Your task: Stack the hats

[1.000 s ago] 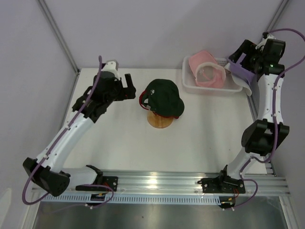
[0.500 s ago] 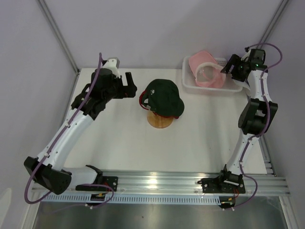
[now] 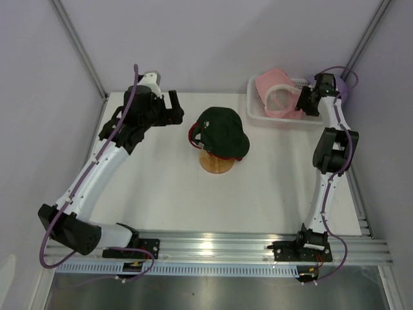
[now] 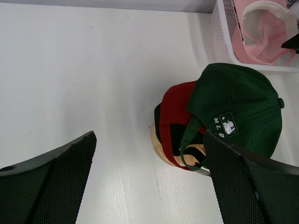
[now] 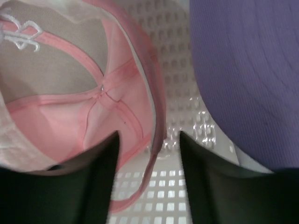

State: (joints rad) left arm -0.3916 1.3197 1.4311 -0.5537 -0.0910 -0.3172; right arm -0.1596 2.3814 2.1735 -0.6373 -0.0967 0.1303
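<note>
A dark green cap (image 3: pixel 222 129) with a white logo tops the pile on the wooden stand (image 3: pixel 216 165), over a red cap (image 4: pixel 175 105). My left gripper (image 3: pixel 177 108) hovers left of the pile, open and empty (image 4: pixel 149 140). A pink cap (image 3: pixel 277 90) lies upturned in the white mesh basket (image 3: pixel 258 116). My right gripper (image 3: pixel 303 103) is down inside the basket, open, its jaws either side of the pink cap's (image 5: pixel 93 93) rim (image 5: pixel 148 137). A lavender cap (image 5: pixel 243 70) lies just right of it, at the basket's far right end (image 3: pixel 347 87).
The basket sits at the table's back right corner, close to the right wall. Bare white tabletop (image 3: pixel 161 187) stretches between the stand and the arm bases. The metal rail (image 3: pixel 213 245) runs along the near edge.
My right gripper has dropped into the basket over the pink cap and its jaws have narrowed. The lavender cap now shows beside it. My left gripper has edged slightly toward the back.
</note>
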